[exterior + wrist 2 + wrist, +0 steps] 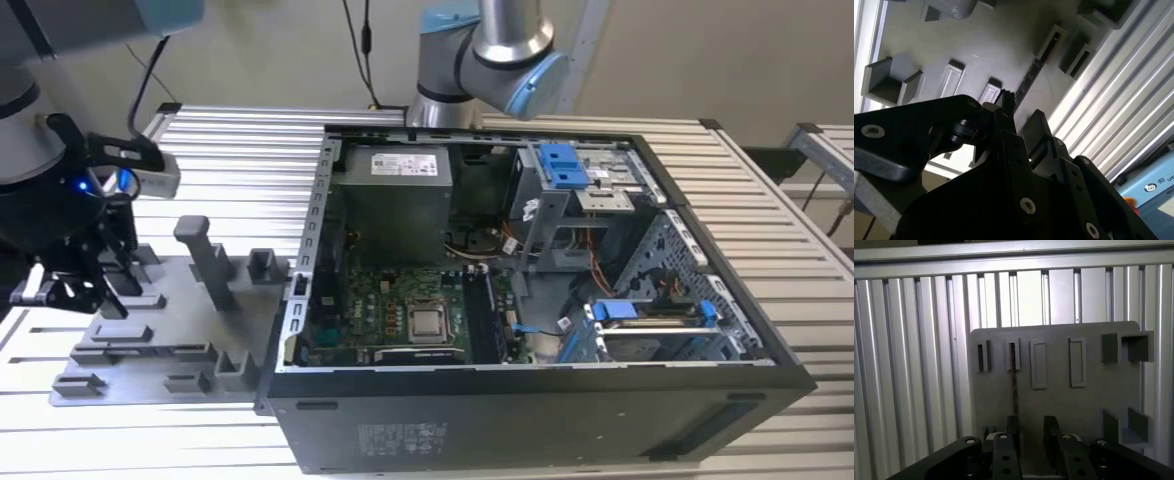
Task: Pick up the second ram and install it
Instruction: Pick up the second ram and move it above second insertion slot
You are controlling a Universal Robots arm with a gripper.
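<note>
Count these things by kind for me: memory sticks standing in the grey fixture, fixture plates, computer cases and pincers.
Memory stick in the fixture: 1
Grey fixture plate: 1
Computer case: 1
Pincer: 1
Total: 4

Both wrist views look closely onto the fixture plate [1054,405].

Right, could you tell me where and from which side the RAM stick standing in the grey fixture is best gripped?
Pinch the second ram across its two flat faces near the upper long edge, coming down from above. It stands on edge in a slot of the grey fixture, so likely only that top strip is free.
</note>
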